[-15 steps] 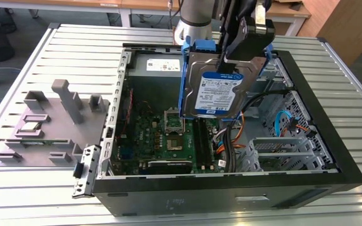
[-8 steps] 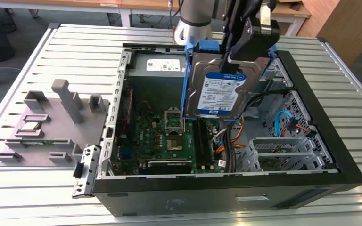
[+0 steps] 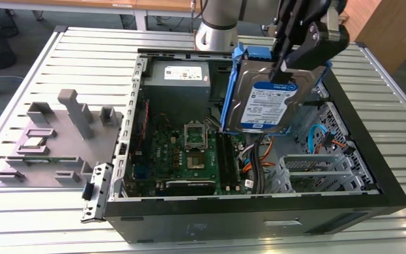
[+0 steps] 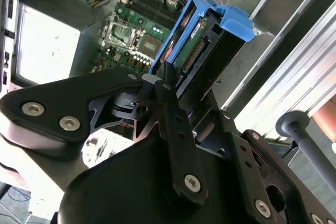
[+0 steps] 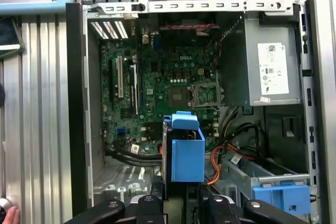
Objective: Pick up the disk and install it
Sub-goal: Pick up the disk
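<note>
The disk, a silver hard drive with a blue-and-white label and blue rails, hangs on edge above the open computer case. My gripper is shut on its upper end, coming down from above. In the second wrist view the black fingers clamp the disk, whose connector edge and blue rail face the camera. The first wrist view shows the disk end-on over the motherboard, just beyond the gripper. It hovers between the motherboard and the drive cage, touching neither.
A grey power-supply box sits in the case's far corner. A lighter-blue bracket lies in the drive bay, beside orange and blue cables. A grey fixture plate with small parts stands on the slatted table at the exterior view's left.
</note>
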Controlling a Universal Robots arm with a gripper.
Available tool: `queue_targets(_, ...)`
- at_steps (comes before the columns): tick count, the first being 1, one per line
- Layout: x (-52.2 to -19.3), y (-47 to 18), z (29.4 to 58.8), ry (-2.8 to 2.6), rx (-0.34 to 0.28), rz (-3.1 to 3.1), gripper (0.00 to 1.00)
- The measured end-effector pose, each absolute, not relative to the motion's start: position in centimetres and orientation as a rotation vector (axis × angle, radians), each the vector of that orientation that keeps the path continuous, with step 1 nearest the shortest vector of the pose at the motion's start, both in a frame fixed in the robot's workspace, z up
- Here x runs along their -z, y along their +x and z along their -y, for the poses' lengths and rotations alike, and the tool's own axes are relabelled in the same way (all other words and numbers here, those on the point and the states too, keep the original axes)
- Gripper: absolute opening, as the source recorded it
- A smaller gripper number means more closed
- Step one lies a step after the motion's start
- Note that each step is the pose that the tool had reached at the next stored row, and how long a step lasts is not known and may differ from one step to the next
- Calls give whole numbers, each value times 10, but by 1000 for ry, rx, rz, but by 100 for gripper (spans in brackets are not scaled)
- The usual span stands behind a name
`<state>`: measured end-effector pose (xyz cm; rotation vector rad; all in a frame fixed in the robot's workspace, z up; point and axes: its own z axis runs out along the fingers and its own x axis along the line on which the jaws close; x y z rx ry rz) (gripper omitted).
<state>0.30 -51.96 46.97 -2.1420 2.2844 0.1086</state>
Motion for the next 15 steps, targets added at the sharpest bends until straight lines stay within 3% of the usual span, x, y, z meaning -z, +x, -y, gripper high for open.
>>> queue_targets(15,-469,29,530,-2137,-109,-2289,35)
